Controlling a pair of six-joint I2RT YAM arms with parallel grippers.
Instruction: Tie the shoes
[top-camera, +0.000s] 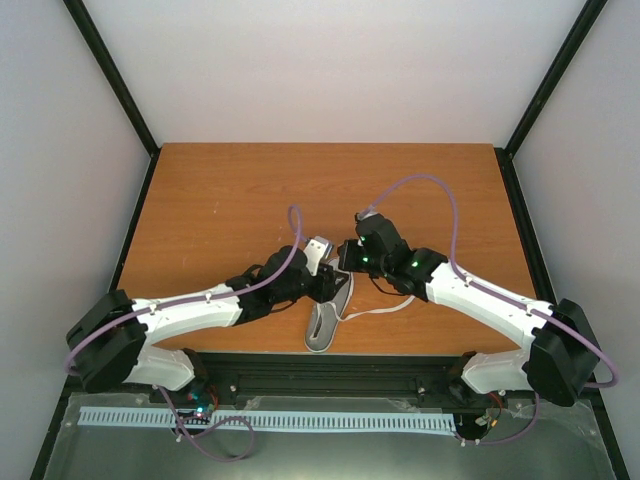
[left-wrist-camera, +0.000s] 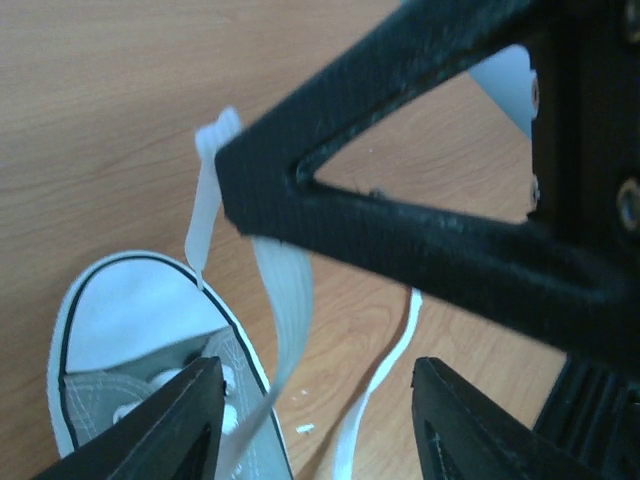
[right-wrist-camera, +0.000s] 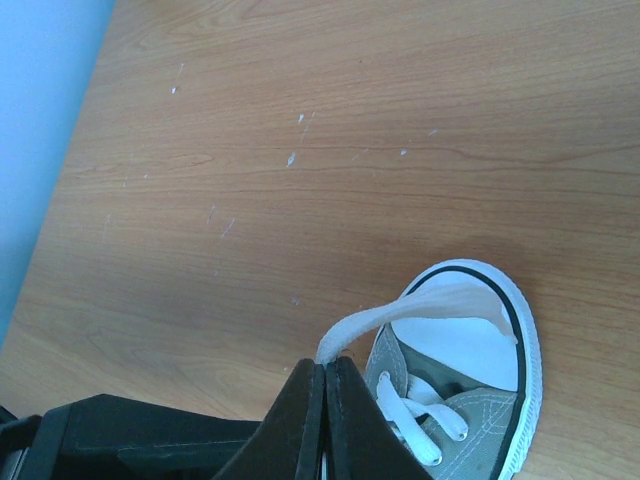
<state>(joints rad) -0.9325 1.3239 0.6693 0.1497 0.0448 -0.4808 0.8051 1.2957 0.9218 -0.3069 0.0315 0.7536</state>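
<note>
Right gripper (right-wrist-camera: 325, 366): is clamping the white lace (right-wrist-camera: 430, 303) above the toe.
Left gripper (left-wrist-camera: 315, 400): is closing, half open, the lace hanging between its jaws.
Sneaker (top-camera: 322, 325): is lying centre-near, long axis near-far, under both grippers.

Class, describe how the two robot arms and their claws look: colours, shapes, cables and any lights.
The left arm and right arm have white shells and chunky black joints. A purple cable loops over each. Green lights glow at the right wrist. The left claw and right claw are matt black with wedge-shaped fingers.
</note>
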